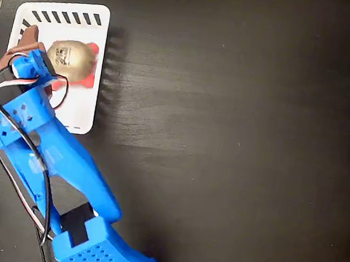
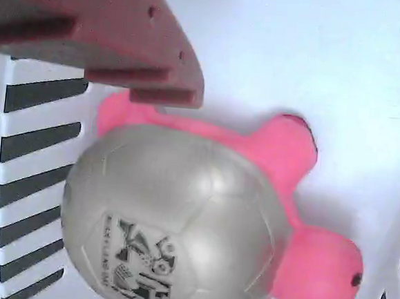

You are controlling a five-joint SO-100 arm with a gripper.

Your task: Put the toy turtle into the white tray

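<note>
The toy turtle lies inside the white tray at the upper left of the fixed view, its gold shell up and its red-pink legs showing on the right side. My gripper sits at the turtle's left side, over the tray. In the wrist view the toy turtle fills the frame, resting on the tray floor, with its printed mark facing the camera. Only one brown-red finger shows there, just above a pink leg and not pressing the shell. The other finger is out of frame.
The blue arm runs from the bottom edge up to the tray. The tray stands near the left edge of the black table. Slanted slots line the tray rim beside the turtle.
</note>
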